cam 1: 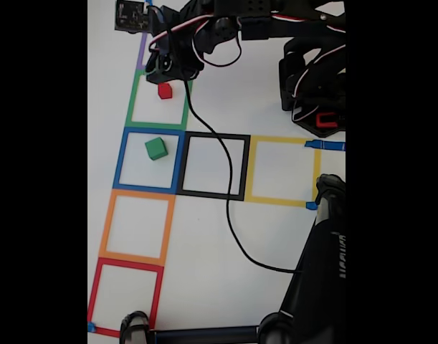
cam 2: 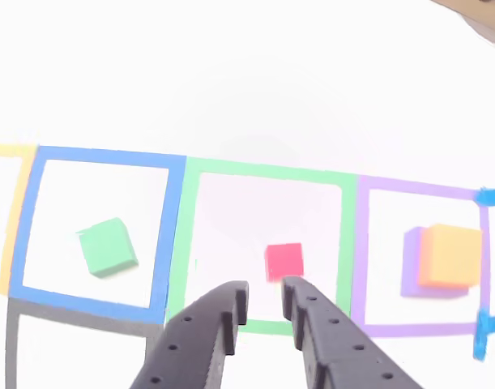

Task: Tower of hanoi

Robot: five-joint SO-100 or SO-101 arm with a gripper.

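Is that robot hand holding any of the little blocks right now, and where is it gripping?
Nothing is held. The hand is open, its fingers empty, just short of the red cube lying in the green square.

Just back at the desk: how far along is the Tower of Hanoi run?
Placed so far: a small green cube in the blue taped square, an orange cube stacked on a purple one in the purple square. In hand: nothing yet; the open gripper hovers beside the small red cube in the green taped square. Left: grasping and moving it.
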